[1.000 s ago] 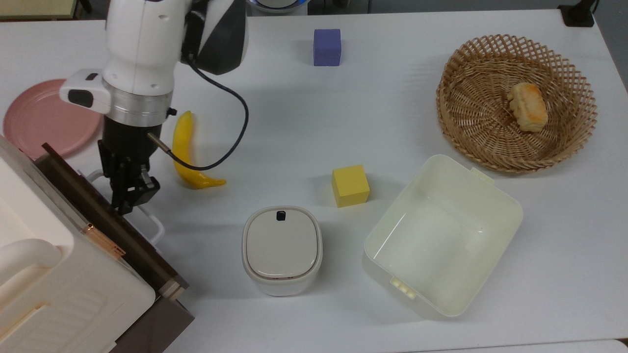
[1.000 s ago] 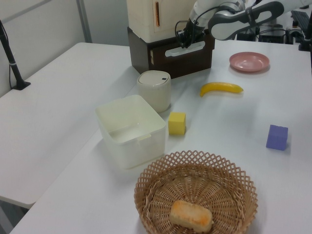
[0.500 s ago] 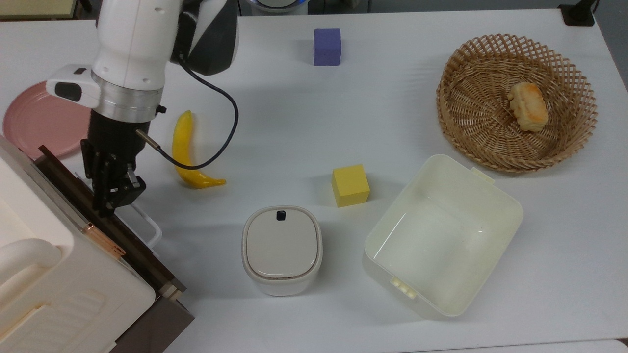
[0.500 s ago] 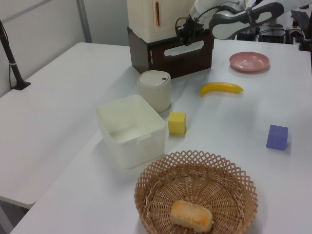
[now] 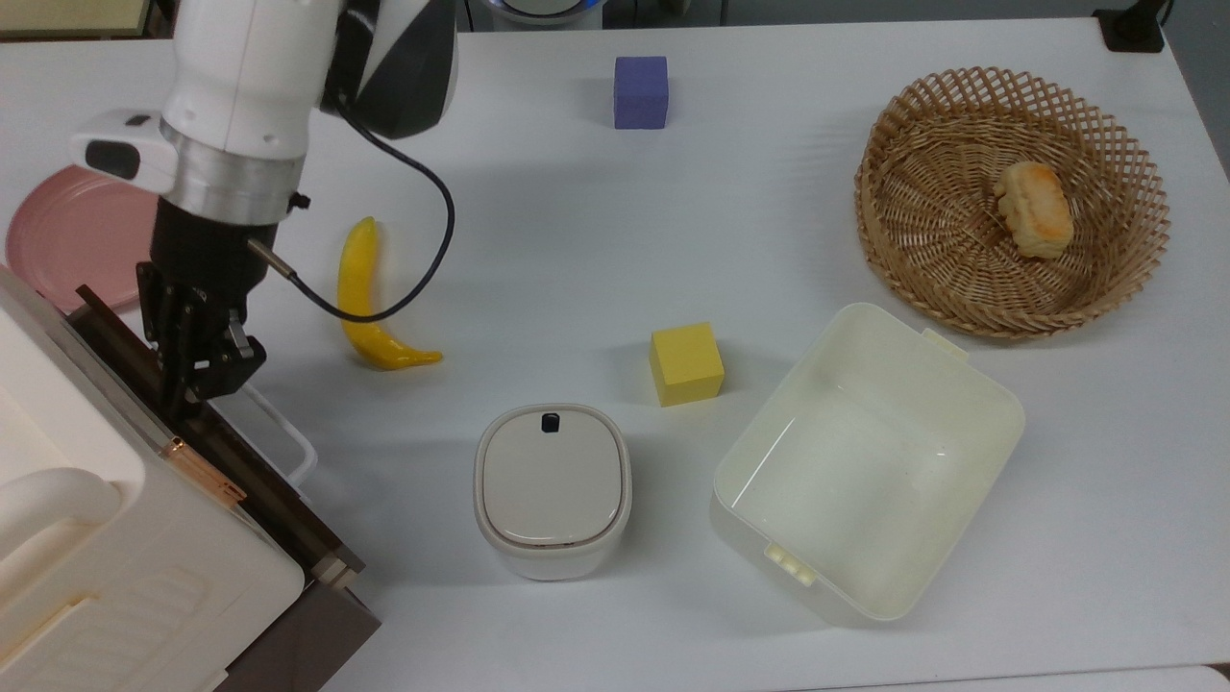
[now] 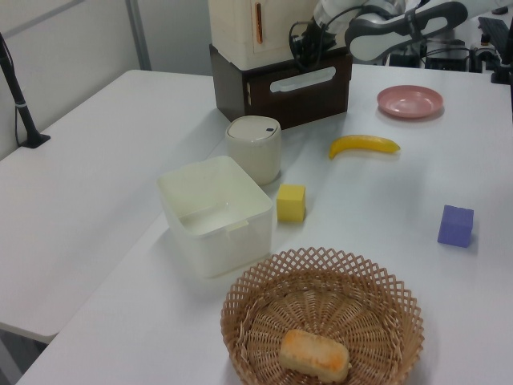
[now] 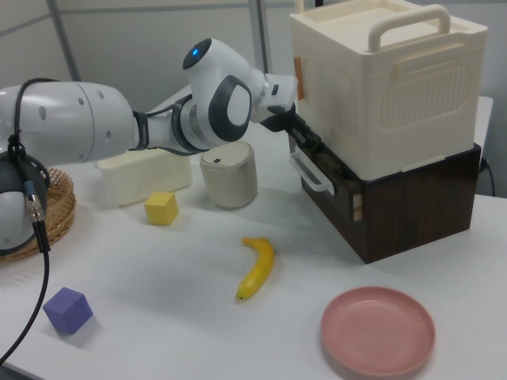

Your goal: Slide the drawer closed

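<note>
Gripper (image 5: 187, 384) at the drawer (image 5: 252, 485), pressing stage. The tool pointed down, with its tip at the upper edge of the dark front panel; whether it actually touched the panel could not be resolved. The gripper was mostly closed. The white handle (image 5: 291, 440) lay just beside the tip, on the side away from the cabinet (image 5: 115, 577), and was not grasped. The cabinet's cream upper body stood immediately beyond the tip. The banana (image 5: 370, 298) lay near the tool on its open side, and the plate (image 5: 67, 226) was near its wrist.

In the right view, a thin strip of light wood showed behind the panel (image 7: 356, 207), which suggests the drawer (image 7: 337, 182) was almost home but not flush.

Probable hazards:
- The contact sat high on the panel and toward one end. A further push might ride over the edge and drive the gripper (image 7: 305, 136) into the cream body.
- An off-centre push might skew the drawer and jam it.
- The cabinet, which appeared unanchored, might slide on the table (image 5: 769, 192) instead of the drawer closing.
- A descending tip might snag the handle.
</note>
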Controlling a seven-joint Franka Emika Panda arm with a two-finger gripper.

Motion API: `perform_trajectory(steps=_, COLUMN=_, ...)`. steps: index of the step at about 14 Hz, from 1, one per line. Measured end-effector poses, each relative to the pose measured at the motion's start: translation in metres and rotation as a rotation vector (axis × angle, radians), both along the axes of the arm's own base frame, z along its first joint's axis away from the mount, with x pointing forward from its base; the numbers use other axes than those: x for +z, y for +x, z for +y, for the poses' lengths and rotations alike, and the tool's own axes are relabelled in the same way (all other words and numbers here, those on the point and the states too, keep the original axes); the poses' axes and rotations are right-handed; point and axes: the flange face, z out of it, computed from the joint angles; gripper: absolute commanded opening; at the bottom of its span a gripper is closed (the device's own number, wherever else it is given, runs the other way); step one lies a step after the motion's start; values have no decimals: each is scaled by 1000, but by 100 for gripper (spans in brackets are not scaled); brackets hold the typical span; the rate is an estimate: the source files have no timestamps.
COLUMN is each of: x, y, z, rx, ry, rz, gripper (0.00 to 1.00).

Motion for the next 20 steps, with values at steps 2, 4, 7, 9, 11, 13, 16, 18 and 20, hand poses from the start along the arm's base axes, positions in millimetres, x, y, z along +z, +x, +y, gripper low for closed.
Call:
perform_trajectory(steps=2, x=8, y=-3, z=1, rx=-5, ry=2, rz=1, gripper=20)
perform_trajectory(steps=4, x=7, y=-7, z=3, rx=-24, ry=10, rz=57, gripper=20)
perform_trajectory(steps=7, x=-11, y=-11, z=15, rx=28, ry=66, rz=217, gripper=20)
perform_trajectory(steps=9, x=-24, y=-19, z=28, rx=103, ry=138, rz=365, gripper=19)
perform_trajectory(steps=11, x=-24, y=-28, z=39, rx=154, ry=183, rz=461, gripper=19)
perform_trajectory(steps=13, x=-26, y=-32, z=53, rx=187, ry=191, rz=513, gripper=19)
perform_trajectory(steps=16, x=-52, y=-29, z=61, rx=199, ry=193, rz=542, gripper=19)
perform_trajectory(steps=18, x=-63, y=-16, z=53, rx=204, ry=172, rz=443, gripper=19)
perform_trajectory(steps=20, x=-63, y=-5, z=38, rx=196, ry=135, rz=319, gripper=19)
